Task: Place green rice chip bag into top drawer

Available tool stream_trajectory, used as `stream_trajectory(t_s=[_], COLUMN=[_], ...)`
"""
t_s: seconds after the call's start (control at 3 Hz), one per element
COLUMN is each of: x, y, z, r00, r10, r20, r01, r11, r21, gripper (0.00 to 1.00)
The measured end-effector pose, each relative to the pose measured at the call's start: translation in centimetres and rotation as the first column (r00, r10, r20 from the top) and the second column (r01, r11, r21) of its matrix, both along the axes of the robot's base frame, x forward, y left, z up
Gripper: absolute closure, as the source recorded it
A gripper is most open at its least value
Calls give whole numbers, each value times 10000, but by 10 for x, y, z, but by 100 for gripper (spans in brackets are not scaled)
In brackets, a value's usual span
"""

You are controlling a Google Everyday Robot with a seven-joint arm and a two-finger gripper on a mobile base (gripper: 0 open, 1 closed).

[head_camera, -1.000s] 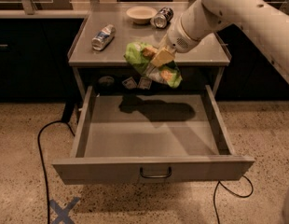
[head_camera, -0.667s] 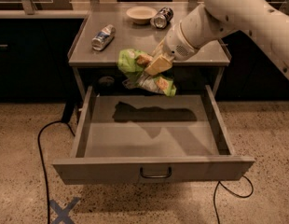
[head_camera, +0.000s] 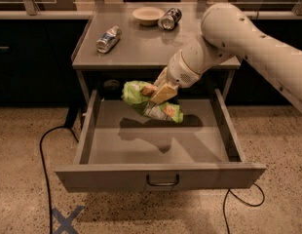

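One camera view: arm (head_camera: 248,43) enters from 2 o'clock.
Gripper (head_camera: 160,97): at centre, pinching green rice chip bag (head_camera: 137,92).
Bag: tilted, held above open top drawer (head_camera: 117,175), toward its 12 o'clock end.
Table (head_camera: 141,52): can (head_camera: 108,38) at 11 o'clock; second can (head_camera: 169,18), bowl (head_camera: 147,15) at 12 o'clock.

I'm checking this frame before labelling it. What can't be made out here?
- Camera view: the gripper, over the open top drawer, hides the middle of the green rice chip bag it clamps.
- The drawer's back is hidden beneath the table.
- The left can has a label too small to read.
- The arm is cut off by the right edge.
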State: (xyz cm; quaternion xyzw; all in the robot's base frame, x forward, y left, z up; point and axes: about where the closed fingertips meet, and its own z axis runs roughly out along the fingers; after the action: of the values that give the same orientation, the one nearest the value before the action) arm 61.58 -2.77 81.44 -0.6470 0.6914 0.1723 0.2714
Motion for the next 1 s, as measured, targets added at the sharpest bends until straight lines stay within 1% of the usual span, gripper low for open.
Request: stream_trajectory(t_s=[0.33,0.67,1.0], x=[18,39,48], y=[-3,-5,-5], z=[-56,-107,-106], r00=[9998,9985,9960], r10=[188,-57,-114], r20=[-15,537,889], r01=[-188,156,277], r11=[9953,9825,9824], r21=[-955,-1858,-1848], gripper=[100,100,100])
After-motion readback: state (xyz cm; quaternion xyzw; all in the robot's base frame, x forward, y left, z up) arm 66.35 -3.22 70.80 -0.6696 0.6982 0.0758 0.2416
